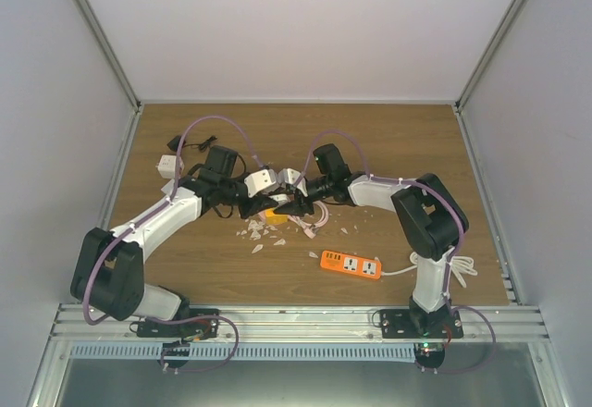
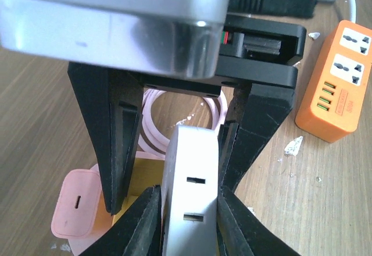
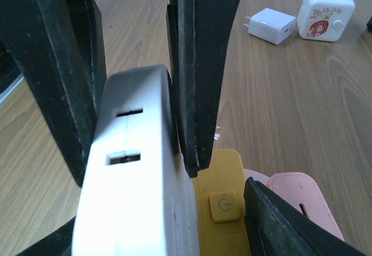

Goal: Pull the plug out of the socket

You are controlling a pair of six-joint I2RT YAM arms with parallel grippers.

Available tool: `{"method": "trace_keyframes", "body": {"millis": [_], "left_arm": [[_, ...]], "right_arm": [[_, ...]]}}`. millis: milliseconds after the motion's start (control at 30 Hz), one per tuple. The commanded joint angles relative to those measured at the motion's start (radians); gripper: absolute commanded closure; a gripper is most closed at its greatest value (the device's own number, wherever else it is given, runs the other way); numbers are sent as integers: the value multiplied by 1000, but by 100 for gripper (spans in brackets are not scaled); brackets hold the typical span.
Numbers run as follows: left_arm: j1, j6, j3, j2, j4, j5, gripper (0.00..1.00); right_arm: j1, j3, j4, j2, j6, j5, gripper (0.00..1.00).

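A white plug block with two slots in its face sits on a yellow socket that has a power button. The socket also shows in the left wrist view and in the top view. My right gripper is shut on the wider yellow socket, with one finger on each side. My left gripper straddles the plug from the opposite side, and its fingers are closing on it. The two grippers, left and right, meet at the table's middle.
An orange power strip with a white cord lies to the front right. A pink charger and a coiled pink cable lie by the socket. A white charger and a white cube sit at the far left. White scraps are scattered in front.
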Motion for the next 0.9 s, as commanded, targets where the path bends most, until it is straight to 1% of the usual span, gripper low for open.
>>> {"method": "trace_keyframes", "body": {"millis": [0, 300, 533, 867], "left_arm": [[-5, -21, 10, -34, 50, 40, 74], [5, -22, 58, -29, 20, 82, 91], [28, -38, 91, -29, 19, 117, 91], [52, 1, 131, -30, -35, 98, 92]], "right_arm": [[11, 4, -17, 39, -31, 5, 46], [9, 6, -32, 46, -41, 7, 47], [8, 7, -37, 51, -43, 9, 47], [6, 32, -65, 49, -40, -1, 47]]}}
